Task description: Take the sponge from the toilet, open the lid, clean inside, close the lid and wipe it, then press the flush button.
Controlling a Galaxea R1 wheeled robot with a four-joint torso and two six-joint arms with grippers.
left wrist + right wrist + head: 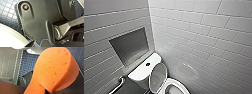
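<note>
The toilet (142, 75) stood in the corner of a room with grey tiled walls (201, 32). Its lid (158, 76) was up and leaned back toward the white tank (144, 68), so the greyish inside of the lid showed. The round white seat (177, 85) lay open in front of the lid. The small dark flush button (148, 64) sat in the middle of the tank top. Nothing touched the button. A square hollow (130, 46) was set in the wall above the tank, and a shiny grab bar (119, 85) was fixed to the wall beside the toilet.

The sponge (55, 70) was orange with little holes in it. It was up in the air, very close to the right wrist camera, and the right claw (49, 91) pinched it at its narrow middle. Behind the sponge was a floor (28, 63) of small blue tiles, and a white part of the toilet showed past it.

In the left wrist view, a curved white edge of the toilet was near the arm, with the dark tiled floor next to it. I could not tell if the left claw (33, 44) was spread or pressed together
</note>
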